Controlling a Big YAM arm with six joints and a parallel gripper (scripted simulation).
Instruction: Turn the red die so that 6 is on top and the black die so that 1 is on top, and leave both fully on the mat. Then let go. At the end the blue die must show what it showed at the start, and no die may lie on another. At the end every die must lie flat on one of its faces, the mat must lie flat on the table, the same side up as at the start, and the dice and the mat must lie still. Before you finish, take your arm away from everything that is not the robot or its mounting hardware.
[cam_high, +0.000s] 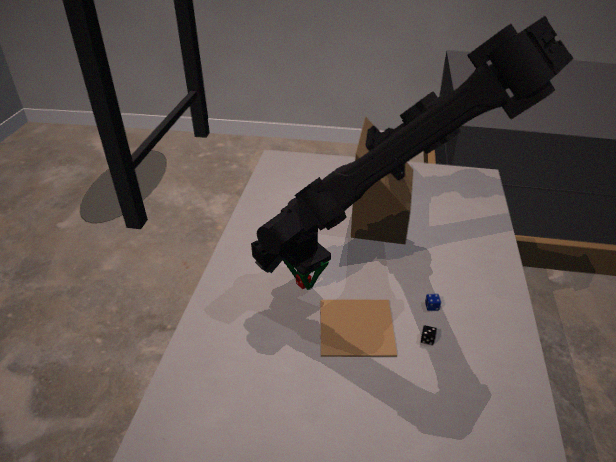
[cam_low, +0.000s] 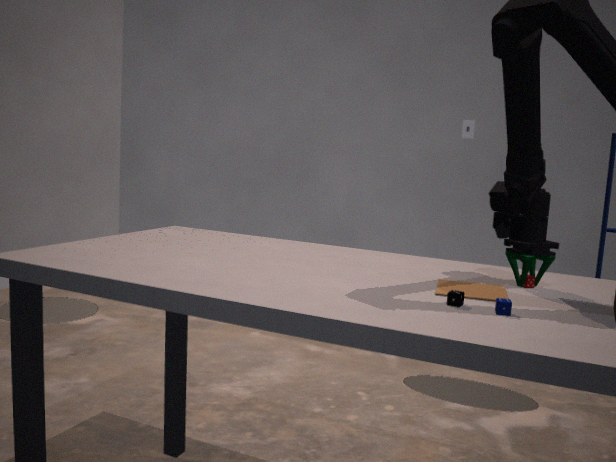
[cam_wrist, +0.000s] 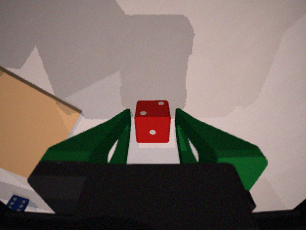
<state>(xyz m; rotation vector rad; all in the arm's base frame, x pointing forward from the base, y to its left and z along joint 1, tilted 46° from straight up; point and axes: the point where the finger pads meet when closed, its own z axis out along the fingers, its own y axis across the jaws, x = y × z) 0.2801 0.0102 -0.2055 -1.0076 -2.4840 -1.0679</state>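
The red die (cam_high: 301, 282) (cam_low: 529, 281) (cam_wrist: 152, 129) lies on the table off the mat (cam_high: 357, 312) (cam_low: 472, 290) (cam_wrist: 35, 130). In the wrist view its bright face shows one pip and its darker face two. My gripper (cam_high: 308, 286) (cam_low: 523, 285) (cam_wrist: 152, 114) is partly open, its green fingertips on either side of the red die with a gap at each side. The black die (cam_high: 428, 335) (cam_low: 455, 298) and the blue die (cam_high: 433, 302) (cam_low: 503, 306) (cam_wrist: 18, 203) lie on the table beyond the mat's right edge in the top view.
A brown upright board (cam_high: 382, 215) stands behind the mat in the top view, under the arm. The arm reaches over it from the upper right. The table's left edge lies beyond the gripper in that view.
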